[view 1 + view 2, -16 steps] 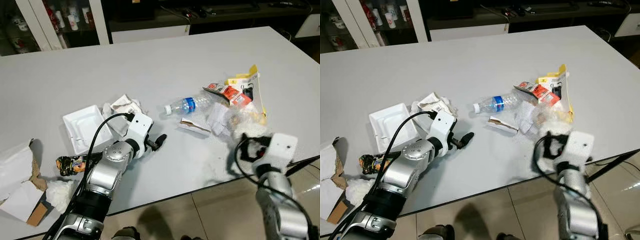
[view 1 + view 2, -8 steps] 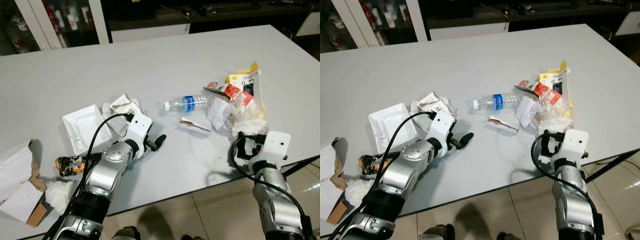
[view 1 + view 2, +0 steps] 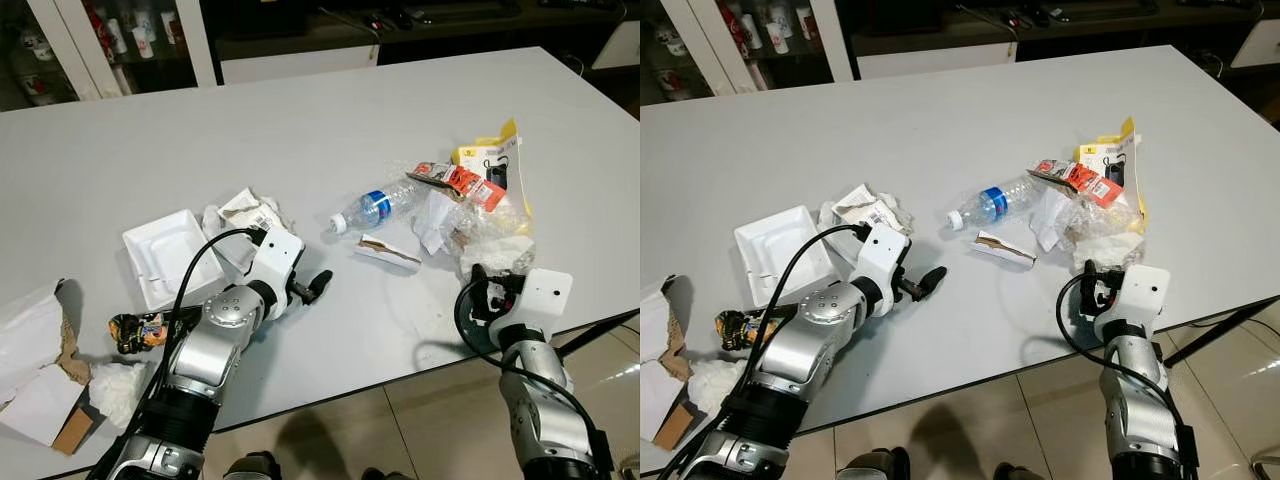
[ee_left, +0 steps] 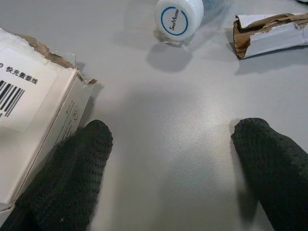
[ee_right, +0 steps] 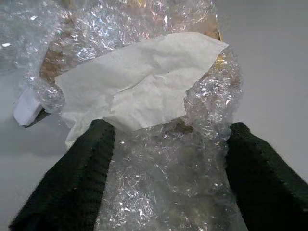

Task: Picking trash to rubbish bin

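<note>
Right gripper (image 5: 163, 178) is spread wide, its fingers on either side of crumpled bubble wrap (image 5: 163, 192) with white paper (image 5: 139, 91) just beyond. Best to close low, gathering the wrap firmly. Left gripper (image 4: 173, 168) rests open beside a torn box (image 4: 33, 110).

Grey table (image 3: 300, 110), beige tiled floor (image 3: 420, 420) — glass-fronted cabinet (image 3: 120, 40) behind

Silver jointed arms, white wrist housings, looping black cables, dimpled black pincer fingers (image 4: 72, 178)
</note>
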Robot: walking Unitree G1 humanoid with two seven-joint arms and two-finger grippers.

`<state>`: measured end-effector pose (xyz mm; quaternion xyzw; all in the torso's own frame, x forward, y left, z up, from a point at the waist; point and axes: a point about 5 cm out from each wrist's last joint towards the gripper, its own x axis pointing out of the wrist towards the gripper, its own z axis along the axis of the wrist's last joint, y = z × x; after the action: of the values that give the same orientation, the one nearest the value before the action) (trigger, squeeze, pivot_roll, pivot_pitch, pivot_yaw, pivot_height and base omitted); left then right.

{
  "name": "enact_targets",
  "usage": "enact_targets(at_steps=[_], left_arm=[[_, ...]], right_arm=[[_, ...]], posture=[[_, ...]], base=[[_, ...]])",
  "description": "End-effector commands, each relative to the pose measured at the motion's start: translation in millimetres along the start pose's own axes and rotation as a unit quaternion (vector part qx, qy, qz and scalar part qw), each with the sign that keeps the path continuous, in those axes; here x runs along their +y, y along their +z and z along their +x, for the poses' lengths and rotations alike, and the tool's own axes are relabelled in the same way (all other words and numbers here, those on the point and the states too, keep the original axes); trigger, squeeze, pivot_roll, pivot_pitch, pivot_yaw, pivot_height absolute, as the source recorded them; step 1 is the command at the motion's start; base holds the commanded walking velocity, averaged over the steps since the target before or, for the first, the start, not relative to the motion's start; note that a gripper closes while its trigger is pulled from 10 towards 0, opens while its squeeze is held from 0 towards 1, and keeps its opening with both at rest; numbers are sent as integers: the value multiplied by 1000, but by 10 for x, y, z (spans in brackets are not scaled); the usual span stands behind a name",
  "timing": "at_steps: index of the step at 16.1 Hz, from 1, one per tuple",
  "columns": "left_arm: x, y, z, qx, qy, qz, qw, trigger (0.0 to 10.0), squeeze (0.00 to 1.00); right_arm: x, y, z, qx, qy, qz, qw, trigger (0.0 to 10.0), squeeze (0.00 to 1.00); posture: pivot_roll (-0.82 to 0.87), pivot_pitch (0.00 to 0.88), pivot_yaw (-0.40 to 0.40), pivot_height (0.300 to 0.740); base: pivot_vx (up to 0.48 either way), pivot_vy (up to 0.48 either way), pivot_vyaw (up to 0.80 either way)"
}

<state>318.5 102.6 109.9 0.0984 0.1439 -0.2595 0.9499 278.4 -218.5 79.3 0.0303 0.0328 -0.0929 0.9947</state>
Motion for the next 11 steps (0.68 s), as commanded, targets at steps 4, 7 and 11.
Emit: enact_targets(at_steps=[4, 7, 11], left_arm=[[-3, -58, -19, 15, 3, 0, 1000, 10000, 0], [-10, -54, -18, 15, 2, -1, 1000, 10000, 0], [-57, -51, -51, 9, -39, -23, 999, 10000, 0]], right_arm=[[-6, -74, -13, -3, 1, 8, 1000, 0, 0], [-3, -70, -8, -9, 1, 8, 1000, 0, 0], [-34, -77, -3, -14, -7, 6, 1000, 0, 0]], posture=[[245, 161, -15, 740], [245, 161, -15, 740], [243, 158, -17, 740]], base=[[0, 0, 0], [0, 0, 0], [0, 0, 0]])
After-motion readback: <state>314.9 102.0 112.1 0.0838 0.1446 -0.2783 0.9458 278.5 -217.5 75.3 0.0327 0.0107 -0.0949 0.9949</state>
